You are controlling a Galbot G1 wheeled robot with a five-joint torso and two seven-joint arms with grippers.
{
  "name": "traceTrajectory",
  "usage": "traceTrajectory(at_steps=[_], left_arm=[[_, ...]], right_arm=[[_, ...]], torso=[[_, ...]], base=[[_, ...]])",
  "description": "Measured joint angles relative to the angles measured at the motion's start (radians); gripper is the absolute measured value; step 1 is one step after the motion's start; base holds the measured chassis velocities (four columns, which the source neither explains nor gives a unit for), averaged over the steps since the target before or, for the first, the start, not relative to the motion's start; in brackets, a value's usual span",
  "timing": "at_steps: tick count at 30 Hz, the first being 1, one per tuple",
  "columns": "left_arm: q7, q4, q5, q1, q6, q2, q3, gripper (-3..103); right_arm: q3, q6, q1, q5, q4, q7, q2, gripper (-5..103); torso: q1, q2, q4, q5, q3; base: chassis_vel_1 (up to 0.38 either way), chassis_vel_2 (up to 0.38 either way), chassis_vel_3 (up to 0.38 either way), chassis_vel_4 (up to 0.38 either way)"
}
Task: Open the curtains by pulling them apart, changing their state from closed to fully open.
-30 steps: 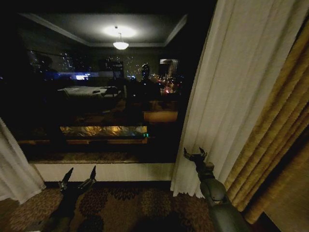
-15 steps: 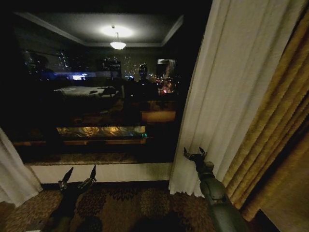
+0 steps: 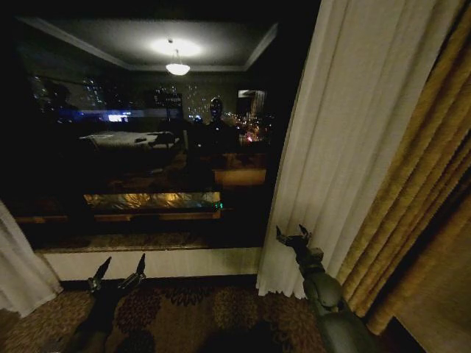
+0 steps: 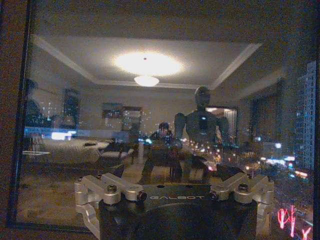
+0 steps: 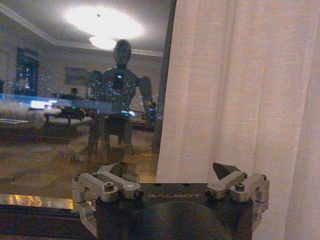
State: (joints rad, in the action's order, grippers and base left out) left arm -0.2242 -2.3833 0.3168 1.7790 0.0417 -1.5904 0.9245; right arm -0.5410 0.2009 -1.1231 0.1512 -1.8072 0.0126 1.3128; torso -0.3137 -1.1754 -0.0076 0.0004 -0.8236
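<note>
1. The sheer off-white pleated curtains (image 3: 346, 140) hang parted: one panel right of the dark window pane (image 3: 147, 132), the other (image 3: 18, 268) at the left edge.
2. The right gripper (image 3: 291, 237) is just beside the right panel's inner edge, fingers spread, holding nothing.
3. The left gripper (image 3: 120, 269) hovers low before the white sill (image 3: 154, 261), open and empty.
4. A thick golden-yellow drape (image 3: 412, 213) hangs right of the sheer panel.

I see sheer off-white curtains (image 3: 346, 140) of thin, finely woven matt cloth, beside a thicker golden drape (image 3: 419, 213) with a ribbed weave. The window glass (image 3: 147, 132) is glossy and mirror-like. The carpet (image 3: 213, 312) looks patterned pile.
</note>
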Motion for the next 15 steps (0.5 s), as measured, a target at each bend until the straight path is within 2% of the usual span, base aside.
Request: traceTrajectory(at_steps=[10, 15], left_arm=[[-0.006, 0.005, 0.001, 0.000, -0.013, 0.002, -0.001, 100], [-0.009, 0.006, 0.002, 0.002, -0.019, 0.004, -0.001, 100]], right_arm=[[-0.003, -0.001, -0.001, 0.000, -0.004, -0.008, 0.000, 100], [-0.005, -0.003, -0.003, -0.001, -0.007, -0.005, 0.000, 100]], torso=[[0.000, 0.000, 0.0000, 0.0000, 0.000], [0.000, 0.000, -0.0001, 0.0001, 0.000]], base=[[0.000, 0.000, 0.000, 0.000], [-0.087, 0.067, 0.052, -0.081]])
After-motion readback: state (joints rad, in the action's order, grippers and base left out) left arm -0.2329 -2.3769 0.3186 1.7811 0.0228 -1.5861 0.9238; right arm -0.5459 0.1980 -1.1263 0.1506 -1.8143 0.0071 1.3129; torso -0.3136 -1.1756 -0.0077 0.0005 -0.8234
